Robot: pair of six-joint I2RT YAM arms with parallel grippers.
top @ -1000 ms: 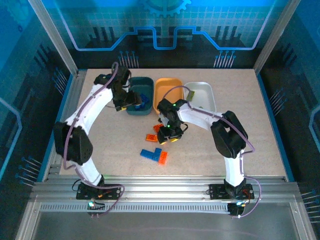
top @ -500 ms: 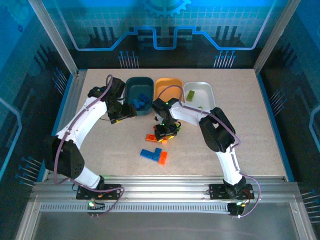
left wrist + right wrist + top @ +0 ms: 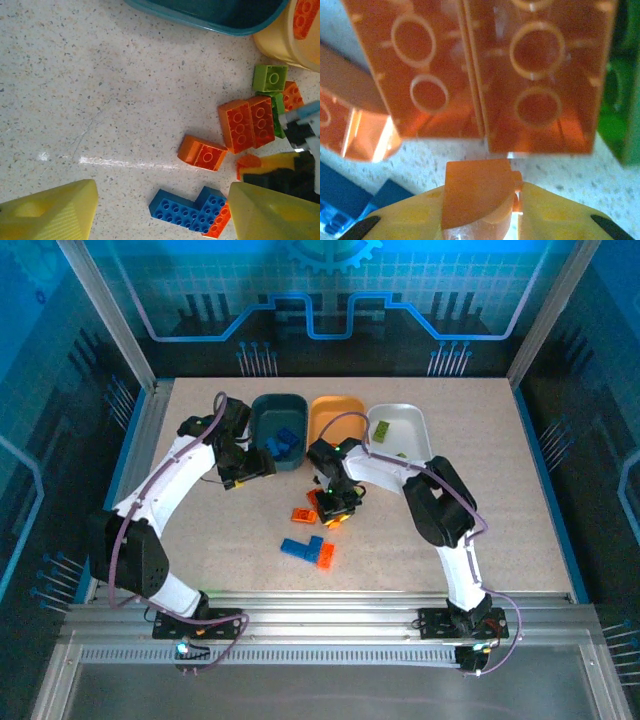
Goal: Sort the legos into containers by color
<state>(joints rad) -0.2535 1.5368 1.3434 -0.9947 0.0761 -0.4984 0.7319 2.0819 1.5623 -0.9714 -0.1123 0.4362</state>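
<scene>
In the right wrist view my right gripper (image 3: 482,200) is shut on a small curved orange lego (image 3: 477,192), just above the table. Right in front of it lie two orange legos (image 3: 485,70) side by side. From above, that gripper (image 3: 335,510) sits over the loose pile at mid-table. My left gripper (image 3: 248,468) hangs open and empty beside the dark teal container (image 3: 262,418). Its yellow fingers (image 3: 50,215) frame a blue L-shaped pair of legos (image 3: 187,210). The orange container (image 3: 335,412) and white container (image 3: 405,420) stand to the teal one's right.
Loose on the table are an orange curved lego (image 3: 202,152), green legos (image 3: 270,77) and an orange one stuck to the blue pair (image 3: 325,556). Blue legos (image 3: 283,445) lie in the teal tub and a green one (image 3: 380,430) in the white tub.
My right gripper has dropped onto the pile and shut on the small orange lego. My left arm shifted a little toward the front at the teal tub's left side.
</scene>
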